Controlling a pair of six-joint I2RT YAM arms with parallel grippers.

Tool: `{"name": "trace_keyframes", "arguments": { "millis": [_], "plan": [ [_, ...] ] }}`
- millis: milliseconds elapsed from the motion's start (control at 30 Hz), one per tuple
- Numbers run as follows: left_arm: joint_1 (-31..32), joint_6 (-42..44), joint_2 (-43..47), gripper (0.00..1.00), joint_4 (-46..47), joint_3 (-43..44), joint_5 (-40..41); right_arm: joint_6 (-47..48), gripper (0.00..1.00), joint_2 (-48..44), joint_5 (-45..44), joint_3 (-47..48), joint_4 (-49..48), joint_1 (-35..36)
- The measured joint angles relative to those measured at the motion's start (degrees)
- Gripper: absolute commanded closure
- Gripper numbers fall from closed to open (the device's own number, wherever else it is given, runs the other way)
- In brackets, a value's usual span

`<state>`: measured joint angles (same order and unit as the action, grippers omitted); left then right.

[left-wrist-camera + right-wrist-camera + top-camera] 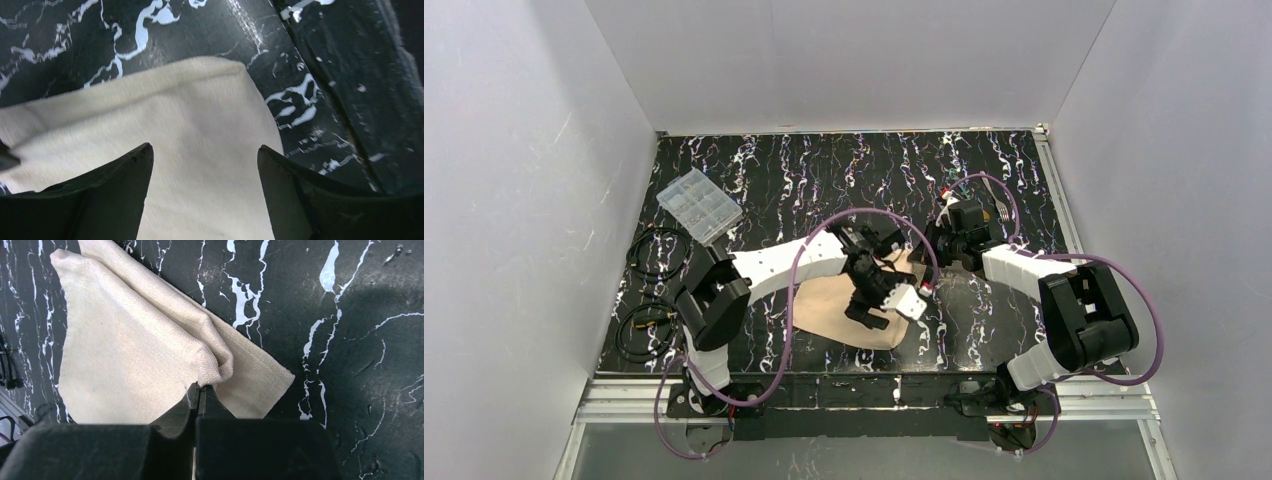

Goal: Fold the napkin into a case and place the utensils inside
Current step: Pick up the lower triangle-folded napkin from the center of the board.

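Note:
The tan napkin (829, 305) lies on the black marbled table, partly under my left arm. My left gripper (865, 316) hovers low over it, open; in the left wrist view the cloth (200, 100) fills the gap between the spread fingers of the gripper (205, 146), and nothing is held. My right gripper (936, 250) is shut on a corner of the napkin (125, 350), which is pulled over the lower layer; the closed tips of the gripper (201, 388) pinch that folded corner. A silver fork (1003, 211) lies in plain view behind the right wrist. No spoon is in view.
A clear plastic compartment box (699, 205) stands at the back left. Black cable coils (656, 255) lie along the left edge. White walls close in the table on three sides. The metal rail (864, 392) runs along the near edge.

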<state>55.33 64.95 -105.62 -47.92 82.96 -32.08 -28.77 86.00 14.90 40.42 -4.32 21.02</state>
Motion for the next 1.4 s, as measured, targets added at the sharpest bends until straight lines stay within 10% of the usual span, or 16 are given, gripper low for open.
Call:
{"name": "trace_keyframes", "arguments": {
  "millis": [500,1400],
  "plan": [
    [8.33,0.15,-8.61,0.46,19.04,0.02,11.87,-0.68,0.99,-0.04,2.8,-0.02,-1.03,0.0],
    [8.66,-3.26,-15.98,0.66,16.59,8.02,16.68,2.38,0.99,-4.04,-0.39,-1.11,4.22,-2.47]
  ]
}}
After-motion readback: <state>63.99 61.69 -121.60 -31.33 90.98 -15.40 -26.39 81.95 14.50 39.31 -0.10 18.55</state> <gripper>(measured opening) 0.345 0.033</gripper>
